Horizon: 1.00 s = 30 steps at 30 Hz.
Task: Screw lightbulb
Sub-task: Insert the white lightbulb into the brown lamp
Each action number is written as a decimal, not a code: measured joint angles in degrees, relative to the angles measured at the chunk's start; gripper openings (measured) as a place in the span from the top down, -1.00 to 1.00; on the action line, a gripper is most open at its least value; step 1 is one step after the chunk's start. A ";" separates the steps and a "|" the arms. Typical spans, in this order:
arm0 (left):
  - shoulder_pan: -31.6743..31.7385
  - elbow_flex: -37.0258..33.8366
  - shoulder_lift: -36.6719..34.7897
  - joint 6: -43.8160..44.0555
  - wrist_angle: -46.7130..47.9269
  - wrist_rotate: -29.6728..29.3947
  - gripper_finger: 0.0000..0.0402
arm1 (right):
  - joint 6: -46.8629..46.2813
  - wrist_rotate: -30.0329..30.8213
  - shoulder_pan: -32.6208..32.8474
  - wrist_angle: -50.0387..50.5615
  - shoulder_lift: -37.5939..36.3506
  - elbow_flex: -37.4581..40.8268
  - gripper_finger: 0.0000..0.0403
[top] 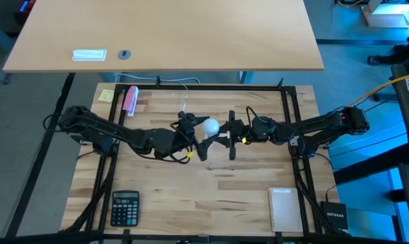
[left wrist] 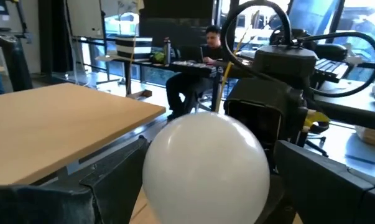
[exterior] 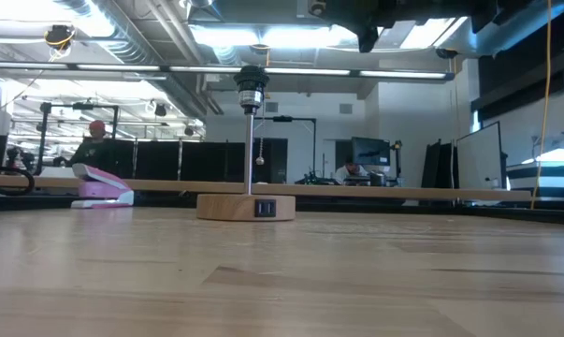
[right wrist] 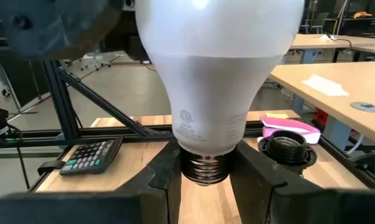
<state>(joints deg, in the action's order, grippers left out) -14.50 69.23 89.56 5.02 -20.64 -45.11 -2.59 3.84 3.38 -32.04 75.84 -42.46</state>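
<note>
One frosted white lightbulb (right wrist: 212, 81) is held in the air above the middle of the table, between the two arms. Its ribbed silvery screw base (right wrist: 204, 167) is pinched between the fingers of the right gripper (top: 232, 135), which reaches in from the right. The left gripper (top: 196, 144) is spread wide around the globe from the left; whether its pads touch the glass cannot be told.

The black socket (exterior: 252, 90) stands on a thin post rising from a round wooden disc (exterior: 245, 206) towards the far side of the table. A slip is judged possible, since the smooth glass and the narrow threaded metal offer little purchase; a tilted approach could cross the threads or tip the slender lamp stand.

A pink stapler (top: 130, 99) lies at the far left, a calculator (top: 125, 207) at the near left, and a notepad (top: 284, 209) at the near right on the pale wood-grain tabletop (top: 211, 193).
</note>
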 joint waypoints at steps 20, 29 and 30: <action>0.00 0.09 0.07 -2.19 -0.20 -1.53 -0.14 | -1.66 1.10 0.00 0.57 -0.03 0.00 0.28; -1.21 0.07 -0.95 -4.24 0.42 -1.67 -0.15 | 1.09 0.13 0.00 2.81 -3.27 0.02 0.18; -1.71 0.07 -1.49 -4.79 0.46 -2.22 -0.16 | 1.96 0.14 0.00 4.09 -4.67 0.02 0.16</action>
<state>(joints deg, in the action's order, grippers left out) -16.21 69.30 88.07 0.23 -20.18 -47.33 -0.63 3.98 3.38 -27.95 71.17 -42.44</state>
